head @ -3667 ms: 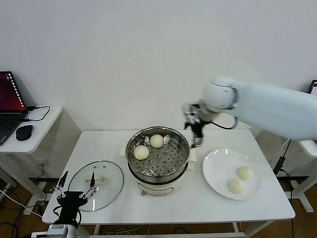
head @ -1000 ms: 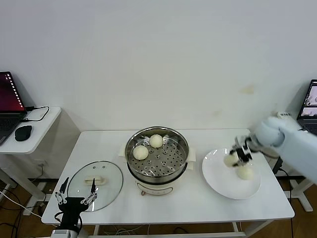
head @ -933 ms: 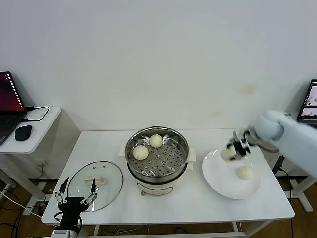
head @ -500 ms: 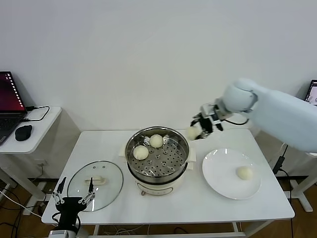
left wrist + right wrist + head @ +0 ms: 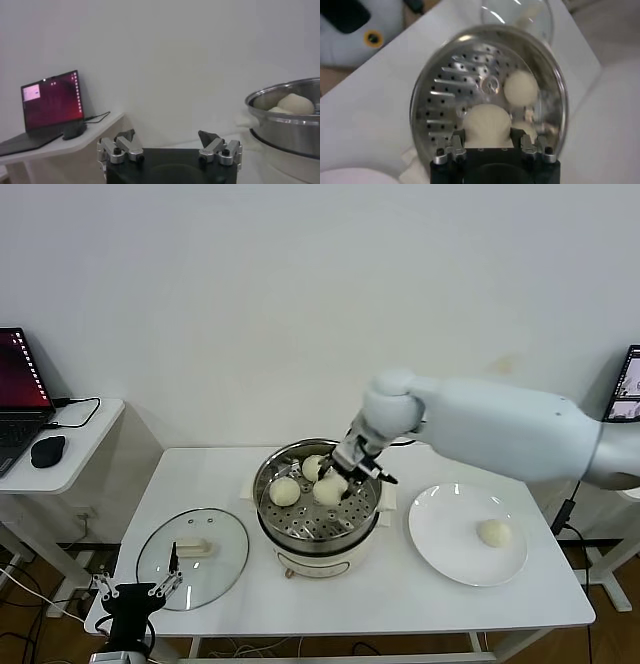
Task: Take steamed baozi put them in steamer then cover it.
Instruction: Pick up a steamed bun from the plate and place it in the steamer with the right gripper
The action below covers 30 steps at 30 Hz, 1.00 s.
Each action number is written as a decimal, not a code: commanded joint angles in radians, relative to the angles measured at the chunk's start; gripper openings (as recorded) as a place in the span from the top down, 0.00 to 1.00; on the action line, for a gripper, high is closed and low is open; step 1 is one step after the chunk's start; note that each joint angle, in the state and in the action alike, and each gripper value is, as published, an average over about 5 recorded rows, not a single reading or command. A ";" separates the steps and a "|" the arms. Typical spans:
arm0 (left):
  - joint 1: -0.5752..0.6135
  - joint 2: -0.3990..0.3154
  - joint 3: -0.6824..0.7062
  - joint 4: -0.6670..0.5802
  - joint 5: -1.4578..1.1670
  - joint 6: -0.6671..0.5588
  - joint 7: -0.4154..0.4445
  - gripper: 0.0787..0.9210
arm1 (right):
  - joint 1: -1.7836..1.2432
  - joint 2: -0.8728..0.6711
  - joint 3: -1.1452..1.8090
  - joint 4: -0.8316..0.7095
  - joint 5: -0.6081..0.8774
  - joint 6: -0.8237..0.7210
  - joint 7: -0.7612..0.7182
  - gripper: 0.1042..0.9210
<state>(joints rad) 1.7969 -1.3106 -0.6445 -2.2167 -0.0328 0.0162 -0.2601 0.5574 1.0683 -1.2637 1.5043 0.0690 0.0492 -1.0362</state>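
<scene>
Over the steamer (image 5: 318, 496), the head view shows the right gripper (image 5: 338, 476) holding a bun (image 5: 330, 489) just above the perforated floor, close beside two buns (image 5: 285, 491) already inside. One bun (image 5: 494, 532) lies on the plate (image 5: 440, 549); the lid (image 5: 215, 559) lies left, by the parked left gripper (image 5: 135, 592).

In the left wrist view, that gripper (image 5: 169, 145) stands wide and empty.

In the right wrist view, the bun (image 5: 487, 122) sits between the narrow fingers (image 5: 452, 145), bare floor beneath.

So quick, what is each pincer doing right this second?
Left pincer: open, holding nothing, raised by the table's front edge.
Right pincer: closed on a steamed baozi over the steamer.
</scene>
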 commanded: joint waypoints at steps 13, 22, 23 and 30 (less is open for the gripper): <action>-0.003 -0.014 0.000 -0.001 -0.001 -0.006 -0.004 0.12 | -0.075 0.186 -0.082 -0.073 -0.238 0.225 0.037 0.43; -0.006 -0.017 0.006 -0.001 0.000 -0.006 -0.005 0.12 | -0.050 0.148 -0.062 -0.054 -0.230 0.235 0.043 0.27; -0.007 -0.017 0.007 -0.001 0.001 -0.006 -0.005 0.12 | -0.035 0.137 -0.052 -0.048 -0.223 0.235 0.041 0.23; -0.017 -0.012 0.010 -0.004 0.000 -0.005 -0.004 0.12 | 0.103 -0.032 0.021 0.022 -0.109 0.105 -0.019 0.12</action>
<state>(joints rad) 1.7825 -1.3239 -0.6348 -2.2199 -0.0321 0.0103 -0.2650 0.5484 1.1753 -1.3035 1.4756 -0.1163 0.2521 -1.0115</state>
